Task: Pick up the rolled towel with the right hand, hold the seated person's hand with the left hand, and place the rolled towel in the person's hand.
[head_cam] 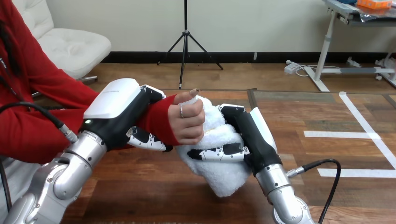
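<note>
Rolled white terry towel (pixel 224 179) is grasped by the right hand (pixel 243 135), at 3 o'clock of the person's hand (pixel 187 119), which also clasps it. Left hand (pixel 123 119) curls its fingers (pixel 147 140) round the person's wrist (pixel 161 116). Judged remaining: release by both hands only.

Silver forearms (pixel 58 179); black, white-shelled left hand (pixel 119 112), right hand (pixel 254 135); fingers (pixel 217 153) perhaps screw-dotted.

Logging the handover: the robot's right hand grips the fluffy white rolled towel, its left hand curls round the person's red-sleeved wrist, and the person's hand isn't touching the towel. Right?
No: the head view shows the person's hand closed round the upper end of the fluffy white rolled towel. Otherwise right: right hand grips the towel, left hand curls round the red-sleeved wrist.
</note>
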Available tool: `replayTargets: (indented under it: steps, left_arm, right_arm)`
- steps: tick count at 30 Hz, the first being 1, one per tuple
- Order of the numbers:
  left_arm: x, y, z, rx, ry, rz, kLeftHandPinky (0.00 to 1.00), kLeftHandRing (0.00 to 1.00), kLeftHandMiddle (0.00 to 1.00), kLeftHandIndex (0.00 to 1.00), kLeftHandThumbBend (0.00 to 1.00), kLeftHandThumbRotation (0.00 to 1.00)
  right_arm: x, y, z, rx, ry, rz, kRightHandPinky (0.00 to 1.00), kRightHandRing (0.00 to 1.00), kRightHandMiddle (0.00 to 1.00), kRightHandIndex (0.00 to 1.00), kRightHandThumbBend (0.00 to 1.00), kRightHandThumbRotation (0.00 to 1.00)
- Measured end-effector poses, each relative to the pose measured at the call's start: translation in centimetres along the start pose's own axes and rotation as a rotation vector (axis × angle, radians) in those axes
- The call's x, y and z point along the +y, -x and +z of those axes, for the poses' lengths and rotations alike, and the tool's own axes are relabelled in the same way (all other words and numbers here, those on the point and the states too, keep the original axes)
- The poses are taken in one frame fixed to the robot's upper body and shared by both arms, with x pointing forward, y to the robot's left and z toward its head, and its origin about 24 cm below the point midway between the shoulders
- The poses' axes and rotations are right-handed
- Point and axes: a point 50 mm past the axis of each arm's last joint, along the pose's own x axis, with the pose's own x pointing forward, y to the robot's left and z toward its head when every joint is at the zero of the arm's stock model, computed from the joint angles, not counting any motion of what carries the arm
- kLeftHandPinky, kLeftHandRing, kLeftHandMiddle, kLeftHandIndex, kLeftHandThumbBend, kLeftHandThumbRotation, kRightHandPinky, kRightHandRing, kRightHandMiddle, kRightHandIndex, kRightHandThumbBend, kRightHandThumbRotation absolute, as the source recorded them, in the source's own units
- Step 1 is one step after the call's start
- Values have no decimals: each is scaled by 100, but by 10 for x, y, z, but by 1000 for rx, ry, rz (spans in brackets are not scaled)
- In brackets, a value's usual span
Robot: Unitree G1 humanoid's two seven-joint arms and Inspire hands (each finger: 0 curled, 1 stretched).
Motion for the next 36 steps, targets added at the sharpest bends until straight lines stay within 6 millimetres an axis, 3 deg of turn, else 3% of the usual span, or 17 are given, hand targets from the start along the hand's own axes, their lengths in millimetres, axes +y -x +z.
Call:
replayTargets:
  steps: [6,12,17,30,36]
  left_arm:
    - [0,0,0,1,0,2,40,44,49,50,85,1]
    - [1,0,-1,2,-5,10,47,51,56,58,88,7]
    - [1,0,-1,2,-19,15,52,57,62,66,91,16]
    - [4,0,1,-6,-45,17,62,69,76,82,99,22]
    - [5,1,3,-15,-51,16,74,78,83,88,100,27]
  right_arm:
    - [0,-1,0,5,5,3,35,42,50,51,87,3]
    - [0,-4,0,23,12,13,44,50,56,57,89,9]
    - [-1,-6,1,41,22,19,51,57,62,65,90,19]
    - [1,-8,-1,86,41,45,65,73,75,79,96,42]
    - [3,-7,-2,106,46,60,70,78,79,84,99,48]
